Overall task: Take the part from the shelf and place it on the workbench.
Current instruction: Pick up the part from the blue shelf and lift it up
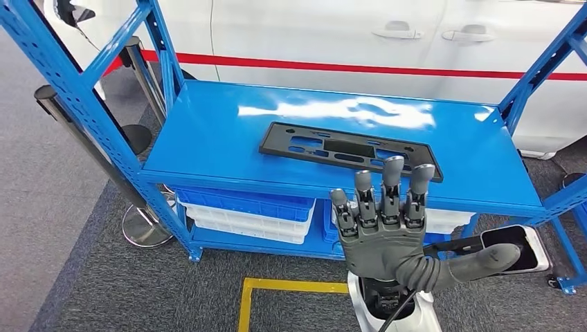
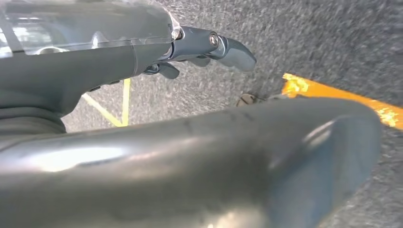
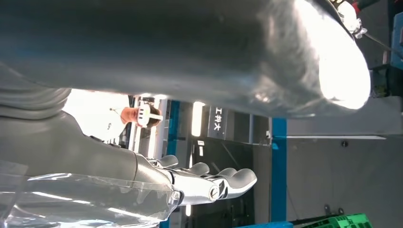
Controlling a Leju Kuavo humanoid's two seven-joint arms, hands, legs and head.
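Note:
The part (image 1: 346,150) is a long flat black plate with cut-outs, lying on the top board of the blue shelf (image 1: 208,145). My right hand (image 1: 384,232) is raised in front of the shelf's front edge, fingers spread upward and thumb out to the right, holding nothing. Its fingertips overlap the part's right end in the head view, and I cannot tell whether they touch it. The right wrist view shows the same hand (image 3: 204,183) with straight fingers and an empty grasp. My left hand (image 2: 142,156) hangs over the grey carpet, its fingers (image 2: 223,47) apart, holding nothing.
Blue and white bins (image 1: 249,211) sit on the shelf's lower board. Metal barrier posts (image 1: 83,138) stand to the left, and a white car (image 1: 332,34) with a red stripe is behind. A yellow floor line (image 1: 277,287) lies in front. A person (image 3: 142,115) stands off to the side.

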